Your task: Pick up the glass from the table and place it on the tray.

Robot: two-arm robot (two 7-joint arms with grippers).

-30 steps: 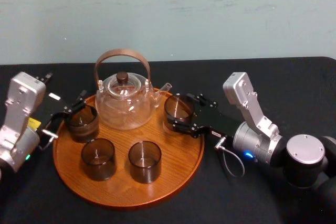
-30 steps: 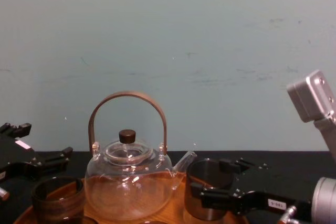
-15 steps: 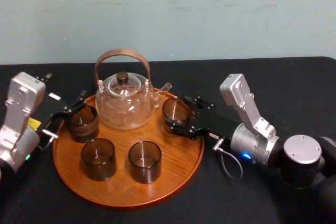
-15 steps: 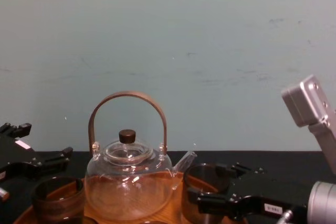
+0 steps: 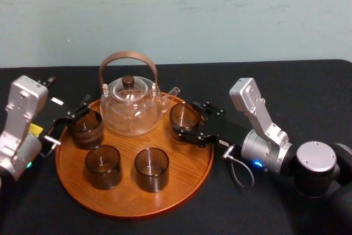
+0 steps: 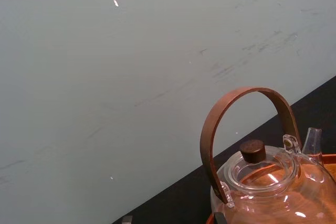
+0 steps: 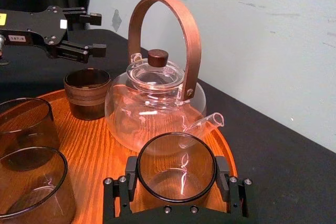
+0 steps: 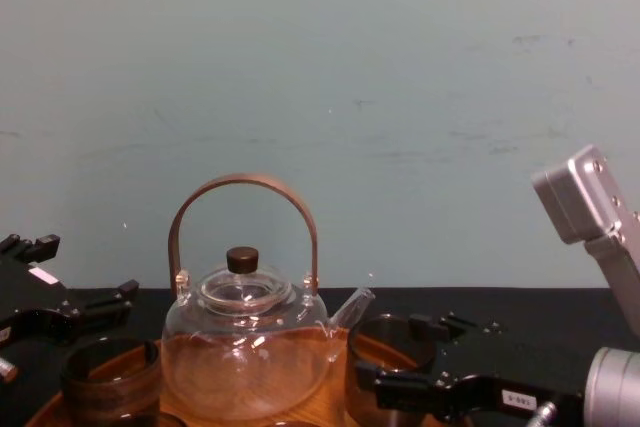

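Note:
The glass (image 5: 184, 116), smoky and clear, is over the right side of the round wooden tray (image 5: 181, 160), just beside the teapot's spout. My right gripper (image 5: 187, 119) is shut on it. In the right wrist view both fingers (image 7: 130, 174) press the rim of the glass (image 7: 177, 174), with the tray (image 7: 100, 140) under it. I cannot tell whether its base touches the wood. The chest view shows the glass (image 8: 385, 367) low by the teapot. My left gripper (image 5: 77, 113) hangs open at the tray's left edge, also seen as the left gripper (image 7: 97, 34).
A glass teapot (image 5: 130, 108) with a brown hoop handle stands at the back of the tray. Three more smoky glasses sit on it: far left (image 5: 86, 127), front left (image 5: 103, 166), front middle (image 5: 151, 169). The black table (image 5: 275, 81) spreads out around the tray.
My right gripper has sunk a little toward the tray and edged left with the glass in it. The left arm has not moved.

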